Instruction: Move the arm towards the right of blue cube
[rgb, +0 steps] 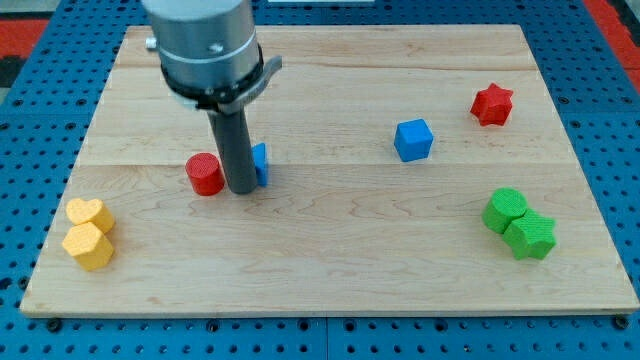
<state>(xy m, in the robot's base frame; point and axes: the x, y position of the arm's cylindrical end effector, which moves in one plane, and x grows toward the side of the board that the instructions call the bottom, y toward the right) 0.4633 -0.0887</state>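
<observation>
The bare rod's tip (241, 188), holding nothing, stands well left of the blue cube (413, 140); heading straight right risks shoving that cube away.

A grey metal cylinder housing carries my straight dark rod (241, 150).

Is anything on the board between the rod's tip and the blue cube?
Only a partly hidden blue block beside my tip; bare wood up to the blue cube, in the camera view.
</observation>
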